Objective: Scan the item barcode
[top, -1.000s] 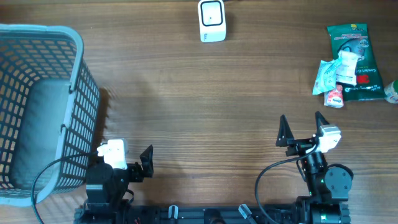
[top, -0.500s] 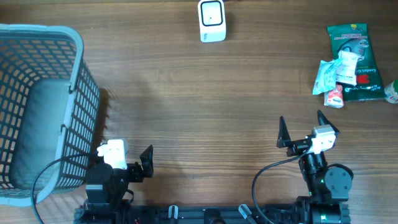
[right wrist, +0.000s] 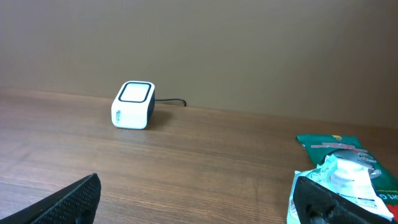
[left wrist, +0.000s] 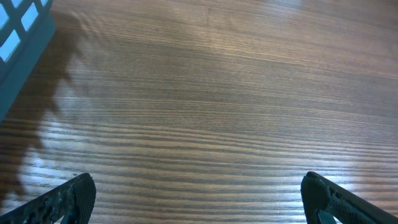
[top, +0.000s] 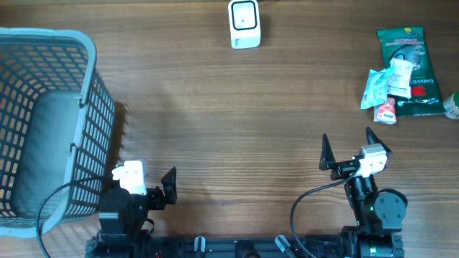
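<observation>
well apart: scanner (top: 244,24) and packets (top: 401,72)

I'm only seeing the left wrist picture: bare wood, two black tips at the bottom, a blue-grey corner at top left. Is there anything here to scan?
Observer: Yes. The overhead view shows a pile of packets at the far right of the table, not far from the right arm.
Operator: And what does the scanning? What's that corner I see?
Observer: A small white scanner stands at the middle of the far edge. Your corner belongs to a mesh basket on the table's left side.
</observation>
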Motion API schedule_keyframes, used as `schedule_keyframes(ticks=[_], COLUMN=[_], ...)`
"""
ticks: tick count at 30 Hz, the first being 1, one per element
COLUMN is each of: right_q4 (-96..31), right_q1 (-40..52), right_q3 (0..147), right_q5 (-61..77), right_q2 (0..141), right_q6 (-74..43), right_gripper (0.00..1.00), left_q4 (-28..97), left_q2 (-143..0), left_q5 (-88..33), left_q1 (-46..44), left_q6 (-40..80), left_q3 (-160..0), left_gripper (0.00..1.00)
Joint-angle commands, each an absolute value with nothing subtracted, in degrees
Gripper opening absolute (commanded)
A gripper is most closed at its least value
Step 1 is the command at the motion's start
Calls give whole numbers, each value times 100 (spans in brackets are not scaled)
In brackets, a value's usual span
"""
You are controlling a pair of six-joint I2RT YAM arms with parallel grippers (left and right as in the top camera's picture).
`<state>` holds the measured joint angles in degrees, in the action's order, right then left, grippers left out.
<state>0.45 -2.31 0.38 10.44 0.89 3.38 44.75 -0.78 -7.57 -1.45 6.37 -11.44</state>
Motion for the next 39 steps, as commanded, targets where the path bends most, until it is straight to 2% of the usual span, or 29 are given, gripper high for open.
schedule_keyframes(ticks=[1, 8, 13, 24, 30, 33, 35, 39], right_q4=[71, 71, 71, 71, 71, 71, 71, 71], right_q1=[-222, -222, -222, -222, -222, -222, -222, -222], right_q3=[30, 30, 30, 30, 30, 30, 30, 30], right_q5=[1011, 1011, 1011, 1009, 1009, 1009, 1011, 1011], right_q2=[21, 21, 21, 21, 21, 21, 21, 21], right_q6=[445, 443, 445, 443, 445, 447, 445, 443], right_gripper=[100, 100, 100, 100, 100, 100, 100, 100], left_q4=[4539, 4351, 2379, 314, 340, 344, 370, 384], left_q2=[-38, -36, -25, -21, -21, -21, -21, -21], left_q5=[-703, -740, -1240, -893, -1210, -1138, -882, -764], left_q1=[-161, -161, -167, -167, -213, -213, -213, -213], left_q6=[650, 650, 648, 403, -690, -517, 23, 89], left_q3=[-1118, -1118, -1118, -187, -34, -34, -34, -34], left_gripper=[100, 100, 100, 100, 100, 100, 100, 100])
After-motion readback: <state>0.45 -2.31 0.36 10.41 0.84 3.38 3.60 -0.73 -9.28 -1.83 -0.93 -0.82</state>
